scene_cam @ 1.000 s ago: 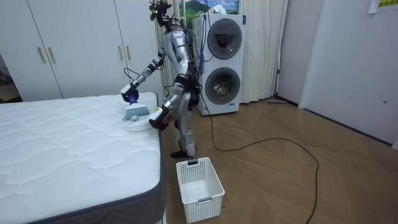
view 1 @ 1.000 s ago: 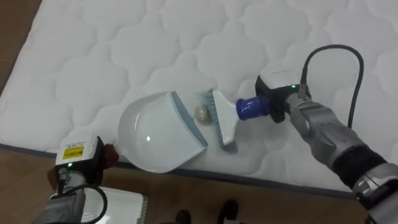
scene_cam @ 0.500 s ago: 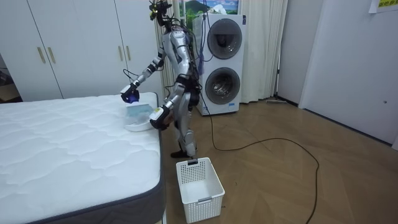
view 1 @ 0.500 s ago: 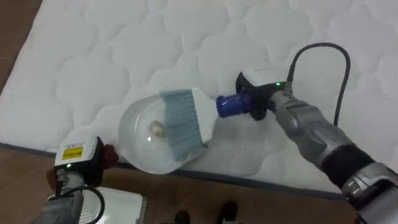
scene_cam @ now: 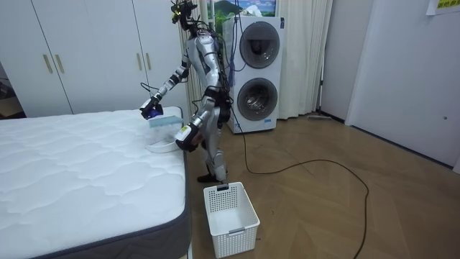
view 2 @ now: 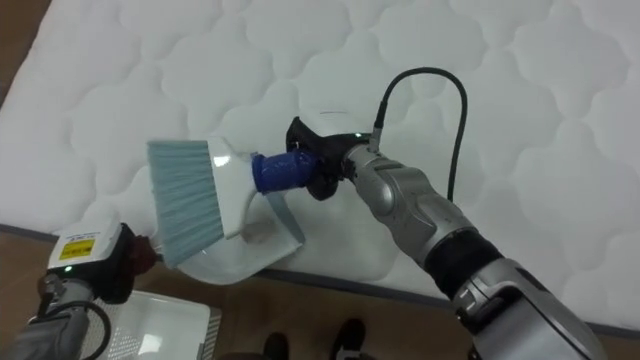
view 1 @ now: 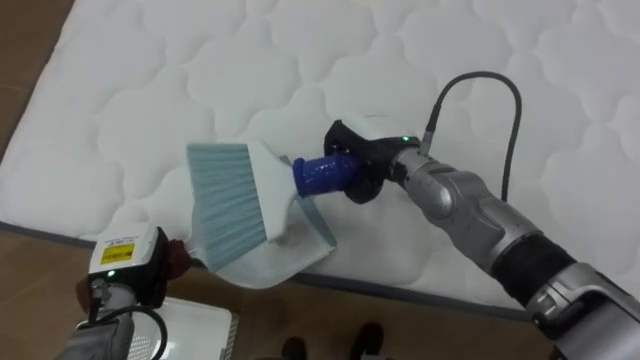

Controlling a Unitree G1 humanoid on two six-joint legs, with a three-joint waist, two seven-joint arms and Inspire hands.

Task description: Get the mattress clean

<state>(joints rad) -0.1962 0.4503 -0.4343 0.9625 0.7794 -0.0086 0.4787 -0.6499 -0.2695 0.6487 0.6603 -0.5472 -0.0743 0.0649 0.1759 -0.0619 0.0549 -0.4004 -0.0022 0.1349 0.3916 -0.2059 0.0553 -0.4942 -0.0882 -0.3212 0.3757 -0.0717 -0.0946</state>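
A hand brush (view 1: 228,200) with pale blue bristles and a blue handle hangs just above a white dustpan (view 1: 285,252) at the near edge of the white quilted mattress (view 1: 200,80). My right hand (view 1: 362,172) is shut on the blue handle. The brush head covers most of the pan's inside. The pan lies about flat, with its open lip toward the bed. My left hand (view 1: 130,270) holds the pan's dark red handle (view 1: 178,252) at the lower left, beyond the bed's edge. In the room view I stand at the bed's corner, with both arms out over it.
A white slatted basket (scene_cam: 230,208) stands on the wooden floor by my feet, and its rim (view 1: 195,325) sits below the dustpan. The mattress has a dark side band (view 1: 420,292). Wardrobes and stacked washing machines (scene_cam: 257,72) stand behind me.
The brush swept left across the mattress and pushed a small pale ball into the dustpan. It now sits over the pan. The pan still lies about flat at the bed's edge.
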